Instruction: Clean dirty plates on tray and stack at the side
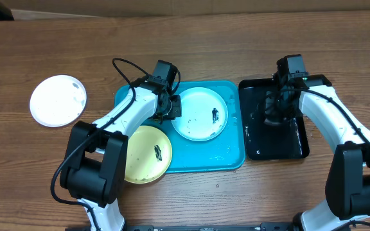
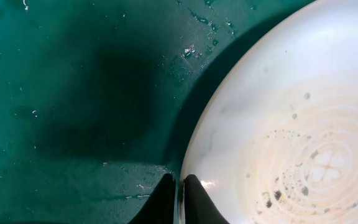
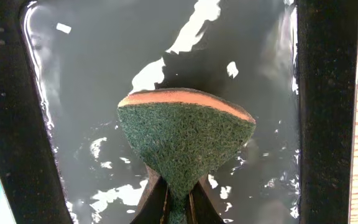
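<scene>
A white plate (image 1: 199,113) with a dark smear lies in the turquoise tray (image 1: 227,151). My left gripper (image 1: 172,108) is closing on its left rim; in the left wrist view the fingertips (image 2: 166,198) straddle the edge of that plate (image 2: 291,124), which carries dark specks, above the wet tray floor (image 2: 73,93). A yellow-green plate (image 1: 148,153) with a dark smear overlaps the tray's front left corner. A white plate (image 1: 58,101) lies on the table to the left. My right gripper (image 3: 178,199) is shut on a green and orange sponge (image 3: 185,130).
A black glossy tray (image 1: 255,154) holding shallow water stands right of the turquoise tray, and the right gripper (image 1: 276,106) hangs over it with the sponge. Its raised rim (image 3: 328,93) runs along the right of the wrist view. Bare wooden table surrounds both trays.
</scene>
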{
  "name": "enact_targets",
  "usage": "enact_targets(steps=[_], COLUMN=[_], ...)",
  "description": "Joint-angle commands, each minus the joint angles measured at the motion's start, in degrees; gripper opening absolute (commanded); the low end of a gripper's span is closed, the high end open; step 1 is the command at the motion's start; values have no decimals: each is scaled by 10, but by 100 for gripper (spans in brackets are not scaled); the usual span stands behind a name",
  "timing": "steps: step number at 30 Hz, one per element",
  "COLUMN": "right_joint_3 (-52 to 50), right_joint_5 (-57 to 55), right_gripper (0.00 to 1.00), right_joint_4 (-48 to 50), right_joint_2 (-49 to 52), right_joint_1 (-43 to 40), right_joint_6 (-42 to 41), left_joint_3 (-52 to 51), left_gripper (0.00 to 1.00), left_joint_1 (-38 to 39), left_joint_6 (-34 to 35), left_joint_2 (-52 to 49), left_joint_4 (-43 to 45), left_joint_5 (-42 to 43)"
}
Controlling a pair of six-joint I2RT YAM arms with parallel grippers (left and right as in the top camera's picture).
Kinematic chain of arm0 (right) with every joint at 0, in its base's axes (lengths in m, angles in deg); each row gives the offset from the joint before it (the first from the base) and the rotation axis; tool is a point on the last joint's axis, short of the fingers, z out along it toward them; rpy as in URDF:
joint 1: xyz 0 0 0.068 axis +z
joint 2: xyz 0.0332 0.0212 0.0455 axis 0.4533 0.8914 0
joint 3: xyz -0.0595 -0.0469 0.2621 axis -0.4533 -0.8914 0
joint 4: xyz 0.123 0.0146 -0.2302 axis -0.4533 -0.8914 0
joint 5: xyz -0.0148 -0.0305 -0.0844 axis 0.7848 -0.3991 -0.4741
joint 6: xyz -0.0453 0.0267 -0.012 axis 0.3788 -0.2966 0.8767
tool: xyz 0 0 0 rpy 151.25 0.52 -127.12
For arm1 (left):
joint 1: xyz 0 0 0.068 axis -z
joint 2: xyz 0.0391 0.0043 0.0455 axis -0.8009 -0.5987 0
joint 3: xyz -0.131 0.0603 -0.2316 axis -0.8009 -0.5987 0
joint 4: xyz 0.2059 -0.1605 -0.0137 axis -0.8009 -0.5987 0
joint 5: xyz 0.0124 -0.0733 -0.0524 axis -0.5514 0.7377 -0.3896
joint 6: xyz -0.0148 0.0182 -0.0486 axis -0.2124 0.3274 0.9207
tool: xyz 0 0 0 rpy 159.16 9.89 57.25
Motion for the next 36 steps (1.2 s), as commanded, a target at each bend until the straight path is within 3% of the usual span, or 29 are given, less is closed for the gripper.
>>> enact_targets(steps=[1, 22, 32, 33, 35, 36], right_joint_3=[12, 23, -1, 0, 0, 0], right_joint_5=[-2, 22, 21, 19, 6, -1], right_gripper=[4, 4, 4, 4, 4, 4], right_joint_4=[3, -23, -12, -12, -10, -10], right_joint_2=[-14, -14, -12, -12, -12, -12], right_joint_1=[0, 0, 0, 0, 0, 0], right_joint_6=[3, 0, -17, -17, -17, -17], left_joint_3=[-5, -5, -2, -2, -2, -2], left_gripper=[5, 4, 4, 5, 20, 22], left_joint_1=[4, 3, -17, -19, -20, -19], left_joint_6=[-7, -6, 26, 26, 19, 16], left_joint_2=[-6, -6, -5, -5, -6, -6], left_joint_4=[3, -1, -25, -29, -32, -33], left_joint_5=[-4, -5, -8, -9, -11, -11])
